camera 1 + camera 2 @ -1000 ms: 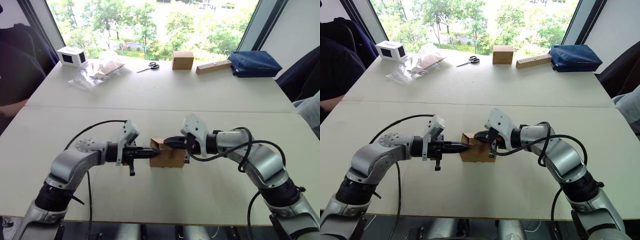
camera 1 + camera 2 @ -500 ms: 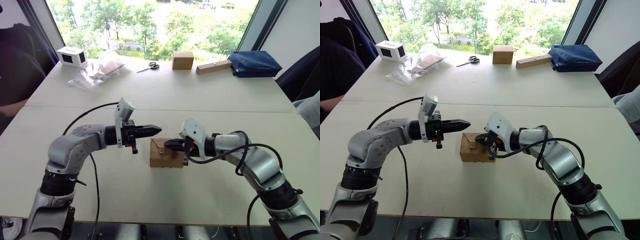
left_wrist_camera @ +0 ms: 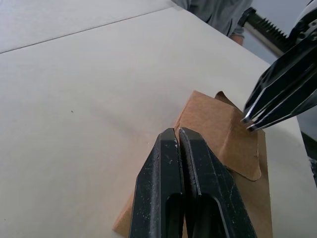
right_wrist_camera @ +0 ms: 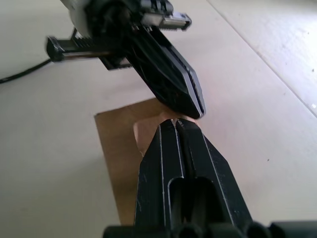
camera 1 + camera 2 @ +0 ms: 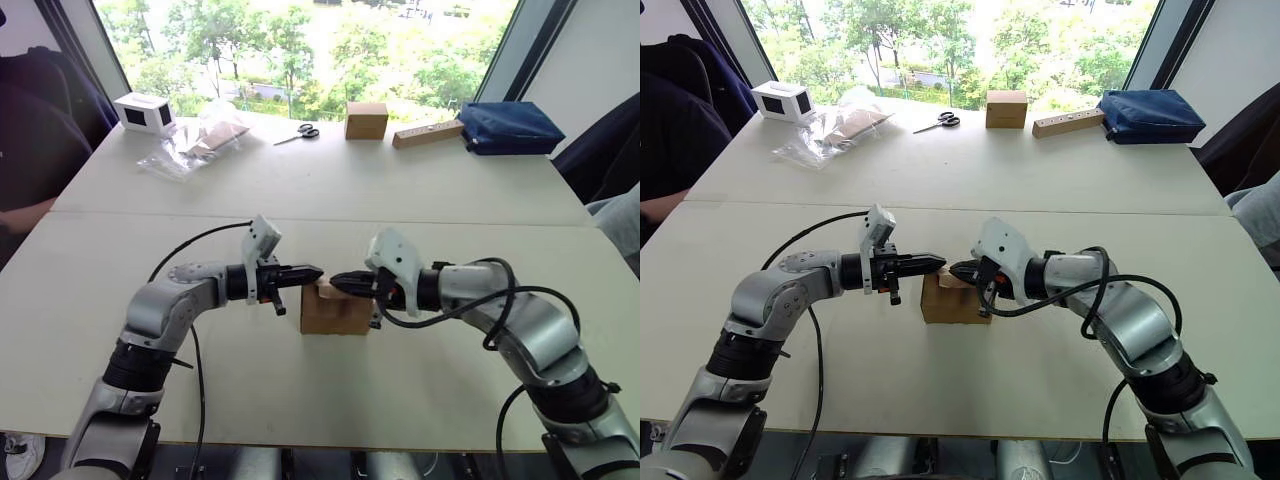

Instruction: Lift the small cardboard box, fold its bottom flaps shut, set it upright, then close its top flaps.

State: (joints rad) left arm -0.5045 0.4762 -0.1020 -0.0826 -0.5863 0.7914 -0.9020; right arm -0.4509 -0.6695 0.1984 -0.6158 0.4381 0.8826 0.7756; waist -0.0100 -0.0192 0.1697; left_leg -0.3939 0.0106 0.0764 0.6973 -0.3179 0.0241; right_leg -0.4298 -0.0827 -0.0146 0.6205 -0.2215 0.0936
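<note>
Box position decides the next move: the small cardboard box (image 5: 335, 310) stands on the near part of the table (image 5: 400, 190), between the two arms and just below both sets of fingertips. The left gripper (image 5: 314, 272) comes in from the left and the right gripper (image 5: 338, 281) from the right, so the two tips point at each other and almost meet above the far left corner of the box. The wrist views show each gripper with its two black fingers pressed together, holding nothing. The box is about equally near to both, perhaps a little more under the right one.

The box stands upright on its bottom end, and its wide side seems to run left to right, roughly in line with the two grippers. Its top flaps (image 3: 233, 144) point upward; the tuck lid with a rounded corner is folded over the top but not flat, and one edge stands up a little at the far left corner. In the left wrist view, the tip of the right gripper is very close to this raised edge; whether it touches cannot be told.

The task seems to be at its last step, closing the top. The coming move probably needs a downward press on the raised flap, because the flap lies directly under the tips.
</note>
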